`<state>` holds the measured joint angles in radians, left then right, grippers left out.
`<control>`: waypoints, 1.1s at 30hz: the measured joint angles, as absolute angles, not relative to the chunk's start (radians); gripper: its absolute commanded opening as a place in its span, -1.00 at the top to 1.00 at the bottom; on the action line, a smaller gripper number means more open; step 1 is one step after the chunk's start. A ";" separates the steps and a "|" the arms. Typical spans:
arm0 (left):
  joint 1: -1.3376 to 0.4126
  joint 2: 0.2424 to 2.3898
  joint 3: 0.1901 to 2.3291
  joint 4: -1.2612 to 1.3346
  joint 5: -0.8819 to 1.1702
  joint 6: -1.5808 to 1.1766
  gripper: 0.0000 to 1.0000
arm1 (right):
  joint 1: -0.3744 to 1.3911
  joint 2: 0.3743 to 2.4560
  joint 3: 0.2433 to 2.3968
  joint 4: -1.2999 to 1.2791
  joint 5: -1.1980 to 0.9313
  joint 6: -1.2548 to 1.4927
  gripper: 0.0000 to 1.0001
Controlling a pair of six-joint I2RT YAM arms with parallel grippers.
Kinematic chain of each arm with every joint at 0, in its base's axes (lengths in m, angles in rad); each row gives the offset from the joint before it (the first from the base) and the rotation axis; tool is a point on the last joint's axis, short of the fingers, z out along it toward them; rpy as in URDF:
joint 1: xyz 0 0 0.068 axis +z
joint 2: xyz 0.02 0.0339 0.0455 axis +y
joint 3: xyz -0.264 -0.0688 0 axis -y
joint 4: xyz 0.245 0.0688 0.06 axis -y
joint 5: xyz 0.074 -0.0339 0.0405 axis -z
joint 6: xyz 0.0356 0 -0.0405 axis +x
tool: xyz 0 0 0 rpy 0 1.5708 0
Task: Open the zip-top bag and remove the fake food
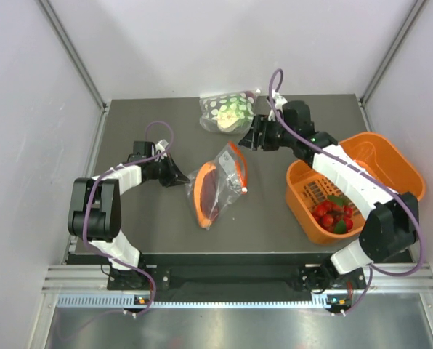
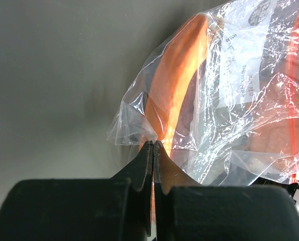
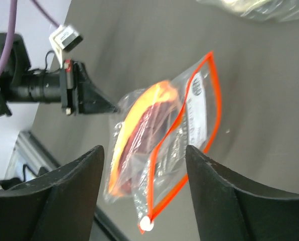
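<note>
At the left of the overhead view, the left hand (image 1: 181,176) is clenched on the left corner of the zip-top bag (image 1: 218,185). The bag sits mid-frame on the dark tabletop (image 1: 151,225) with a dark reddish-brown piece (image 1: 205,193), orange along one edge, inside it. Above the bag, near the top of the frame, lies a second clear bag with green-and-white spotted contents (image 1: 227,110). Just below and to the right of it, the right hand (image 1: 247,138) is released, its fingers spread and holding nothing, close to the zip-top bag's upper end. At the right edge an orange basket (image 1: 409,167) holds red berries (image 1: 335,216) with green leaves, and the right arm crosses over its rim. Only the overhead view shows the basket. The left wrist view alone shows the pinch: two dark fingers (image 2: 148,160) pressed together on a fold of clear plastic. The right wrist view shows the red-orange zip strip (image 3: 217,100) as two lines parted in the middle, a white slider (image 3: 147,224) at the lower end, and a white label (image 3: 197,108).
</note>
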<state>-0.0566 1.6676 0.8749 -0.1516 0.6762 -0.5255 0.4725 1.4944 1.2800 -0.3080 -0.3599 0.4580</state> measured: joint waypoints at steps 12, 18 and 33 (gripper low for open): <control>-0.057 1.668 0.875 -0.161 0.673 -0.518 1.00 | 0.458 1.650 1.320 -0.397 -0.229 0.437 0.21; -0.057 1.668 0.875 -0.161 0.673 -0.518 1.00 | 0.458 1.738 1.364 -0.416 -0.230 0.417 0.24; -0.057 1.687 0.875 -0.158 0.674 -0.522 1.00 | 0.544 1.866 1.392 -0.340 -0.352 0.403 0.27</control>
